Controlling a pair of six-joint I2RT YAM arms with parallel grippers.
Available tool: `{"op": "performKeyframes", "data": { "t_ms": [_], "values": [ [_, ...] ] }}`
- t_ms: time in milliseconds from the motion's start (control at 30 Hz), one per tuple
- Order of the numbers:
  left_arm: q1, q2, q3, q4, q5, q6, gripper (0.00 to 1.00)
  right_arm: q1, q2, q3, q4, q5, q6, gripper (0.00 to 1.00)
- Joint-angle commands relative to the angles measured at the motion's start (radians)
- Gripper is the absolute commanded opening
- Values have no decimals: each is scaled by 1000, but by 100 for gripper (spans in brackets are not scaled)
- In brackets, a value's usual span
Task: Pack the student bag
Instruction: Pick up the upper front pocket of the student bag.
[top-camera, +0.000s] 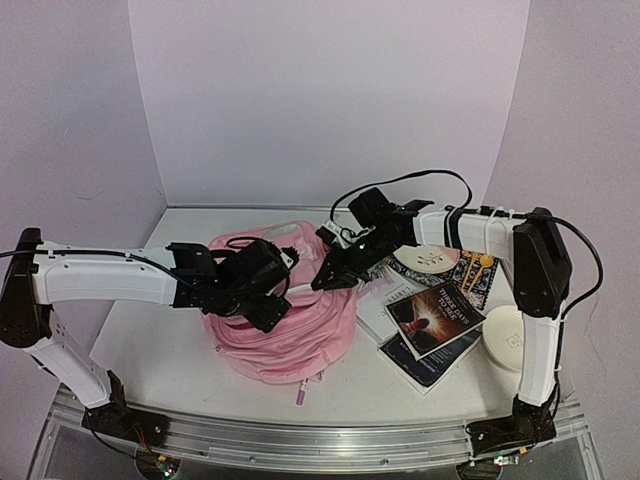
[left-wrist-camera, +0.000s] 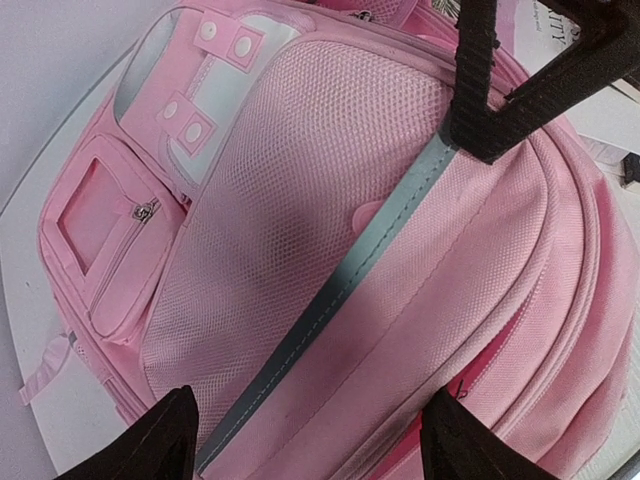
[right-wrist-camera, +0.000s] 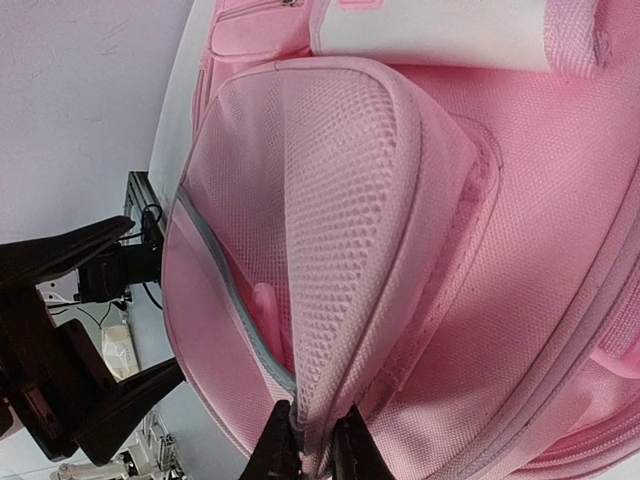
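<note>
**Right end effector pinches the bag pocket; nothing packed yet**

Right end effector (right-wrist-camera: 310, 440) is closest to the lens in the right wrist view. Its two fingers are closed on the rim of the mesh pocket (right-wrist-camera: 340, 200) of the student bag (top-camera: 300, 340), and the mesh stands up from the bag in a fold. The left end effector (left-wrist-camera: 310, 440) is open: its fingers are spread wide over the front of the bag, and I cannot tell whether they touch the fabric.

The bag lies flat in the middle of the table (top-camera: 150, 340), between the two arms. On its right side, several books (top-camera: 435, 318) lie outside it in a loose pile, and a white round object (top-camera: 508, 335) lies beside them near the right arm.

In my judgement the task is at an early step. The things to pack are all outside, and no picture shows the main compartment open. What is left is to open the bag, put the things in and close it.
</note>
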Motion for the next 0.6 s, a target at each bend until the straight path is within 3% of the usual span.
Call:
{"op": "performKeyframes", "data": {
  "t_ms": [0, 133, 433, 500, 567],
  "values": [
    [12, 30, 11, 21, -43, -6, 77, 4, 4, 50, -19, -51, -18, 0],
    [12, 77, 21, 25, -51, 15, 72, 4, 4, 62, -19, -48, -13, 0],
    [12, 35, 50, 21, -91, 24, 12, 4, -4, 89, -17, -15, -8, 1],
    [12, 12, 51, 20, -111, 22, 3, 5, -8, 98, -17, -2, -6, 6],
    [12, -13, 54, 18, -128, 20, 0, 4, -14, 106, -16, 13, -5, 14]
  ]
}}
